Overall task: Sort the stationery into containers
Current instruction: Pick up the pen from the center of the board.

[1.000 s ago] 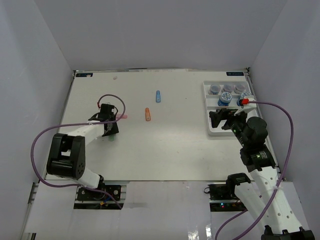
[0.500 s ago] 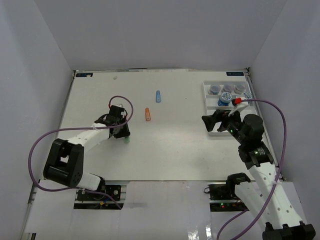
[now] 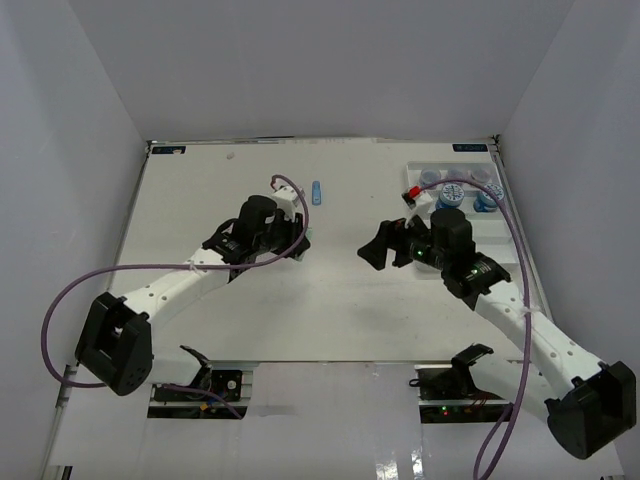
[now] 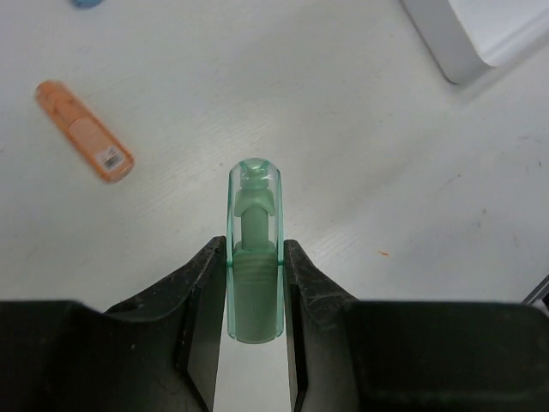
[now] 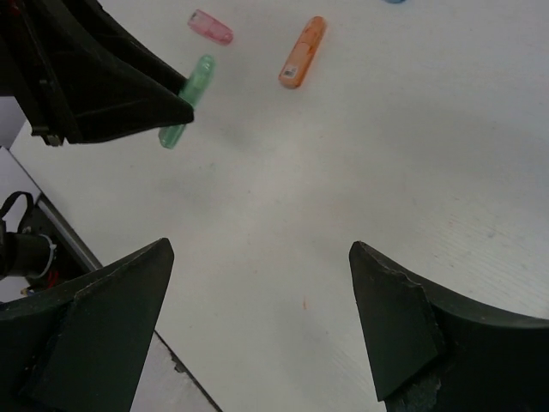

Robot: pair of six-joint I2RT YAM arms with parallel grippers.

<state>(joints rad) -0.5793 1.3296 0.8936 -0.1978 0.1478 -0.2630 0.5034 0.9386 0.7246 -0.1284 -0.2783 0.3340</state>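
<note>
My left gripper [image 4: 255, 257] is shut on a pale green highlighter [image 4: 255, 249], which sticks out ahead of the fingers above the table. In the top view this gripper [image 3: 303, 240] hovers at mid-table. An orange highlighter [image 4: 84, 130] lies on the table ahead and to its left, and a pink one [image 5: 210, 27] lies beyond it. A blue highlighter [image 3: 316, 191] lies farther back. My right gripper [image 5: 262, 257] is open and empty over bare table, facing the left gripper [image 5: 94, 77]. The white tray [image 3: 418, 215] at the right rear holds several round jars [image 3: 450, 195].
The tray's near corner [image 4: 463, 43] shows at the upper right of the left wrist view. White walls close in the table on three sides. Purple cables loop off both arms. The table's near edge [image 5: 129, 296] shows at the lower left of the right wrist view.
The left arm has carried the green highlighter from the left side of the table to the middle. The right arm has swung left, away from the tray, toward the middle.
</note>
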